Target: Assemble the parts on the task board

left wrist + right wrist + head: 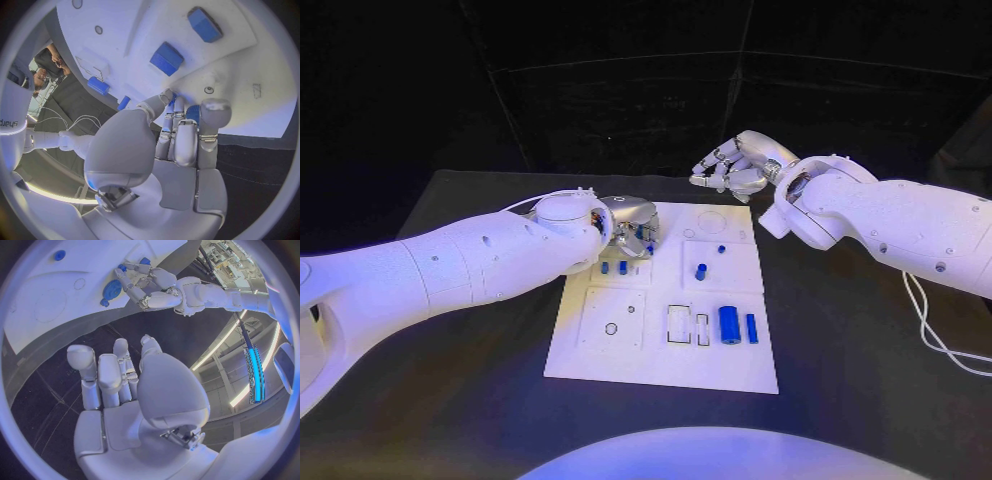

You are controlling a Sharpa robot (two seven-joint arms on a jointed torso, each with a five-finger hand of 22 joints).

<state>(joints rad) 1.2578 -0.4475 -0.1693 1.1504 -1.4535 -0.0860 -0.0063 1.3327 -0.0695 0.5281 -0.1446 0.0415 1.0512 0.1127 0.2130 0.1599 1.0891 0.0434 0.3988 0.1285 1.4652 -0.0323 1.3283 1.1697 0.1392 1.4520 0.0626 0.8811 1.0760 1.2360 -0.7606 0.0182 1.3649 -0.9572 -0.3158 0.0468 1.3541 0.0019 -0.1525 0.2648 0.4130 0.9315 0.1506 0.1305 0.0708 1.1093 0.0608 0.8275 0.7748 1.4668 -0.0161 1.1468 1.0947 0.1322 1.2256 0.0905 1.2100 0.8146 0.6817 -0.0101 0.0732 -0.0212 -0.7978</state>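
Observation:
The white task board [661,350] lies in the middle of the black table. My left hand [629,225] hangs over the board's far left part, fingers pointing down. In the left wrist view this hand [175,145] pinches a small blue part [192,112] between thumb and fingers, just above the board [250,65]. Two blue pegs [613,267] stand just in front of the hand. A blue cylinder [728,322] and a thin blue bar [751,328] lie at the board's near right. My right hand [733,165] hovers past the board's far edge, fingers apart and empty.
A small blue peg [701,271] and a tiny one [720,248] stand at the board's middle right. Two blue blocks [167,58] [204,24] sit ahead of the left fingers. A white cable [935,335] trails on the table at the right.

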